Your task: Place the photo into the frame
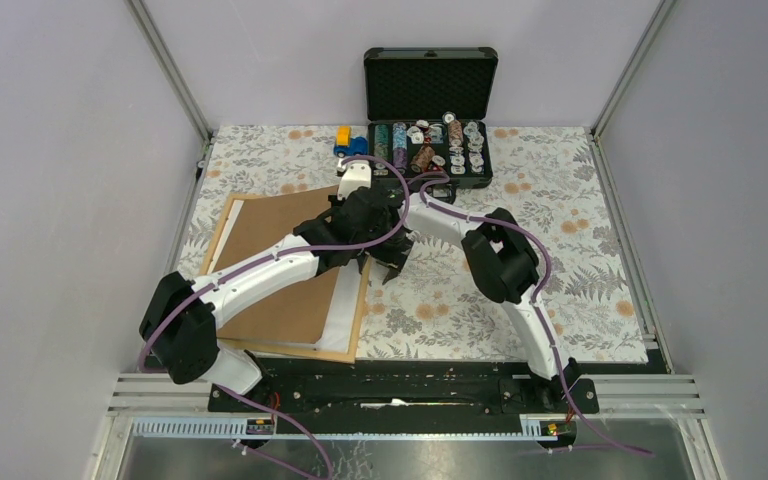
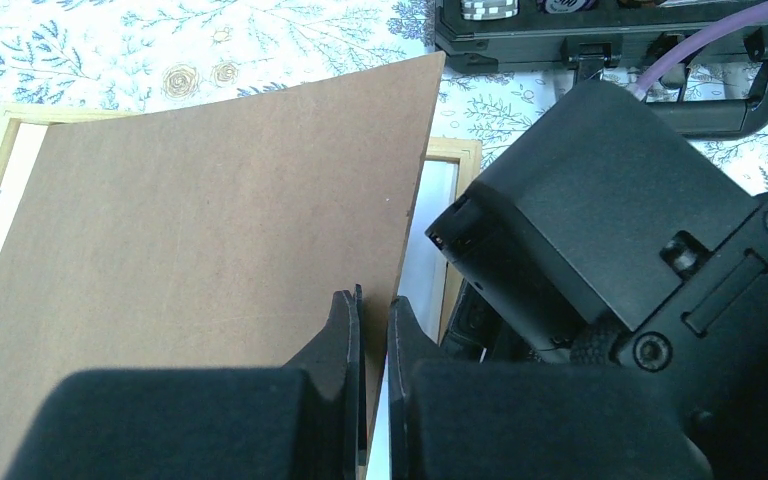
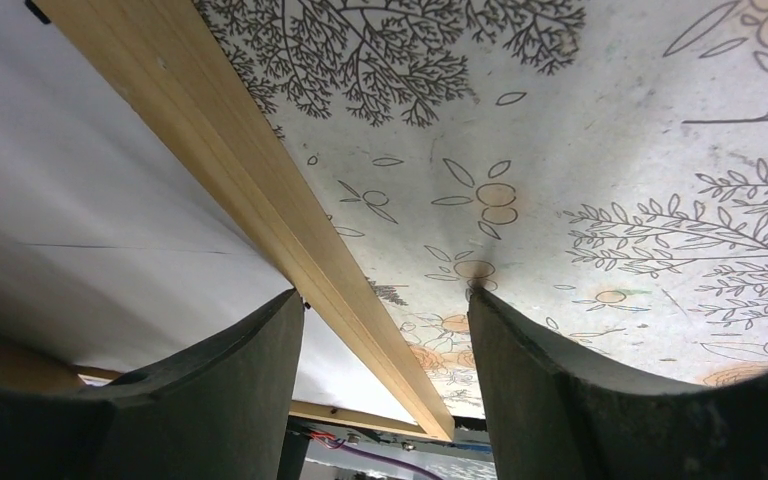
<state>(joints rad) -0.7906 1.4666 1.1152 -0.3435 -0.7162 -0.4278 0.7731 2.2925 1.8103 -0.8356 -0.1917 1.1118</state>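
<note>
Floral cloth [image 1: 560,250]. My left claw [image 2: 373,305] clamps the board [image 2: 210,250] by its right edge. My right claw [image 3: 385,300], released, straddles the frame [image 3: 290,210]: probably light, stiff; grip this right rail.

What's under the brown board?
The wooden frame, with a white sheet showing at its edges. The board covers the rest, so no printed picture is visible.

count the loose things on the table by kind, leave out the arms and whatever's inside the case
wooden frame: 1
brown backing board: 1
white sheet in the frame: 1
black case: 1
small blue and yellow object: 1
total: 5
</note>
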